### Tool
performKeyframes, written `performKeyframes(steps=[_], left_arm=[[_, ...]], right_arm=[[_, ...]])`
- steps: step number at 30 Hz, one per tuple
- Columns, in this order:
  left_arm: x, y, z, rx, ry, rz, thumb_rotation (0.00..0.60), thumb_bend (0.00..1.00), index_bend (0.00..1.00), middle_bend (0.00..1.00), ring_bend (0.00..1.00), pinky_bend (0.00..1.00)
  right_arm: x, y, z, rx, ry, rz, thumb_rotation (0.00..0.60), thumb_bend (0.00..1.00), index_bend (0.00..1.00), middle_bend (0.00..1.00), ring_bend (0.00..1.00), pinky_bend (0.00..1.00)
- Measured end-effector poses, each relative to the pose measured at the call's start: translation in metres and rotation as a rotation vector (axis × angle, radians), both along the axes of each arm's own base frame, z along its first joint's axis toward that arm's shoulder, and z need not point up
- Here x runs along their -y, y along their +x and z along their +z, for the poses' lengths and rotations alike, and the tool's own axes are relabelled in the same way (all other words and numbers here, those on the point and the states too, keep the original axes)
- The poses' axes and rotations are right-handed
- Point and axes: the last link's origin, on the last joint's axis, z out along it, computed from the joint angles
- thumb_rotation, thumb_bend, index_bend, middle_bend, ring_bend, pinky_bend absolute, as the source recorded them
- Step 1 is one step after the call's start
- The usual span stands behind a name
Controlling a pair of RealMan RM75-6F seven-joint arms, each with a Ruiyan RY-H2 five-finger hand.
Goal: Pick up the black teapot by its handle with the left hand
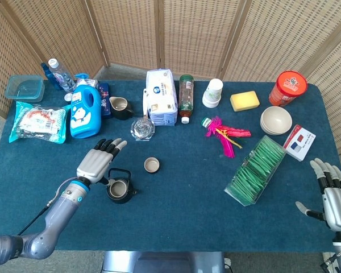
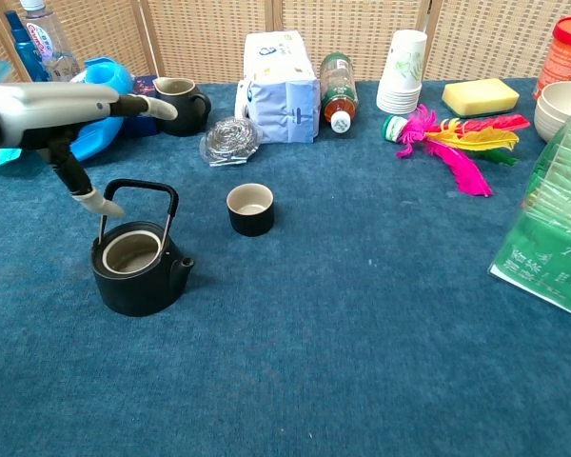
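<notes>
With its fingers stretched flat and apart and holding nothing, the left hand (image 1: 98, 162) hovers at lower left of the head view, seemingly to get over the upright handle (image 2: 139, 195). Just right of and below its fingertips (image 1: 117, 144), the black teapot (image 1: 120, 187) stands on the blue table (image 1: 182, 210), ungripped.

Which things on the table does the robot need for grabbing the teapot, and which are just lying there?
Needed:
black teapot
its handle
left hand, open, just beside the handle

Just lying about:
small cup
blue jug
steel scrubber
pink feathers
yellow sponge
green packets
right hand, open at the table's edge
</notes>
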Motion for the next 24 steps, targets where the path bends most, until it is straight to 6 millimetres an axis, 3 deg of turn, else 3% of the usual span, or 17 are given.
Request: performKeyframes(steps=[13, 16, 18, 20, 22, 24], left_arm=[[-0.014, 0.02, -0.027, -0.065, -0.004, -0.011, 0.6, 0.0, 0.0, 0.0, 0.0, 0.01], [-0.017, 0.024, -0.031, -0.076, -0.006, -0.01, 0.6, 0.04, 0.0, 0.0, 0.02, 0.03], [-0.019, 0.029, -0.032, -0.082, -0.003, -0.016, 0.6, 0.11, 0.02, 0.05, 0.09, 0.13], [-0.021, 0.033, -0.033, -0.085, 0.008, -0.022, 0.6, 0.19, 0.11, 0.21, 0.22, 0.31], [-0.022, 0.035, -0.034, -0.086, 0.016, -0.033, 0.6, 0.26, 0.35, 0.46, 0.43, 0.54], [-0.022, 0.036, -0.034, -0.091, 0.025, -0.046, 0.6, 0.29, 0.52, 0.62, 0.59, 0.67]], right_arm=[[0.0, -0.001, -0.001, 0.0, 0.003, 0.0, 0.6, 0.0, 0.0, 0.0, 0.0, 0.0], [0.001, -0.002, 0.0, -0.008, -0.003, -0.004, 0.6, 0.0, 0.0, 0.0, 0.0, 0.0], [0.001, -0.002, -0.001, -0.008, -0.003, -0.007, 0.6, 0.0, 0.0, 0.0, 0.0, 0.0], [0.002, -0.002, -0.001, -0.007, -0.001, -0.009, 0.6, 0.0, 0.0, 0.0, 0.0, 0.0], [0.002, -0.002, -0.001, -0.005, 0.0, -0.009, 0.6, 0.0, 0.0, 0.0, 0.0, 0.0], [0.002, -0.002, -0.001, -0.005, 0.0, -0.009, 0.6, 0.0, 0.0, 0.0, 0.0, 0.0]])
